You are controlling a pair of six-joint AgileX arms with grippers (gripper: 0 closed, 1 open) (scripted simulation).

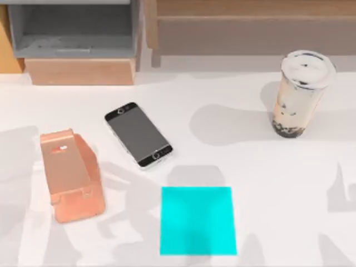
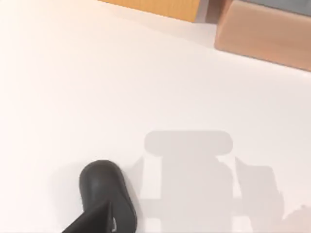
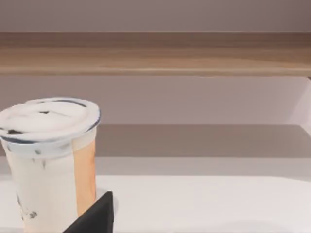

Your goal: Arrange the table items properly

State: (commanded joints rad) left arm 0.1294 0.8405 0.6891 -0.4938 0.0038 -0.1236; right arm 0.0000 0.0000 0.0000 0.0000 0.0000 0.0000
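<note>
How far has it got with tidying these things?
Nothing looks placed yet. The smartphone lies flat on the table, not on the phone stand. The mouse, by the left end effector, sits off the cyan mat. The right end effector is beside the cup. All three remain.

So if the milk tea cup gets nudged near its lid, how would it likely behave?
The cup stands tall on a base narrower than its lid, so it probably tips rather than slides. It looks full, likely heavy. Clear plastic walls may be slippery and flex.
</note>
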